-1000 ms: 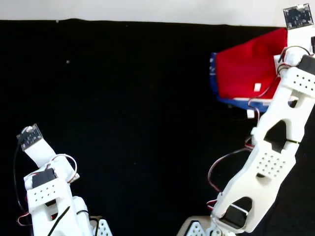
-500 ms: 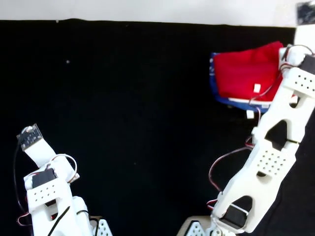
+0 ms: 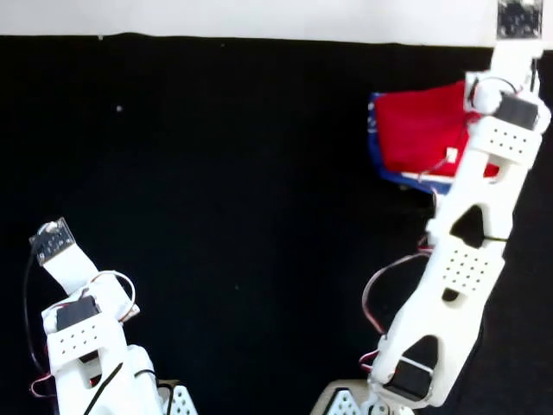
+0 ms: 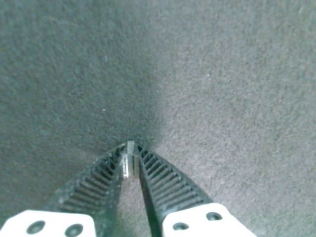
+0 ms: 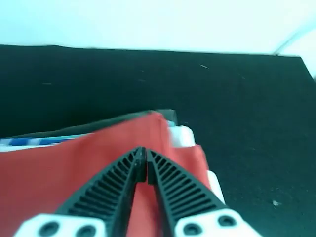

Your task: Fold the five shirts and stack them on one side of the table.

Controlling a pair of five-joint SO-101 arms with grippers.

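A red shirt (image 3: pixel 419 130) lies folded at the table's back right on a blue shirt (image 3: pixel 374 130) whose edge sticks out beneath it. In the right wrist view the red shirt (image 5: pixel 59 168) sits right under my right gripper (image 5: pixel 140 155), whose jaws are shut with the red cloth at their tips. White and blue layers (image 5: pixel 180 134) peek out under the red corner. My right arm (image 3: pixel 475 233) stretches over the stack. My left gripper (image 4: pixel 131 158) is shut with nothing in it, just above bare black cloth near the front left, where the left arm (image 3: pixel 82 320) rests.
The black tablecloth (image 3: pixel 216 173) spreads wide between the two arms. Its back edge meets a white wall (image 3: pixel 259 17). A small white tag (image 3: pixel 450 154) shows on the red shirt.
My right arm swung left over the stack. The red shirt's raised right corner came down and inward, leaving the shirt flatter and more compact. The left arm stayed still.
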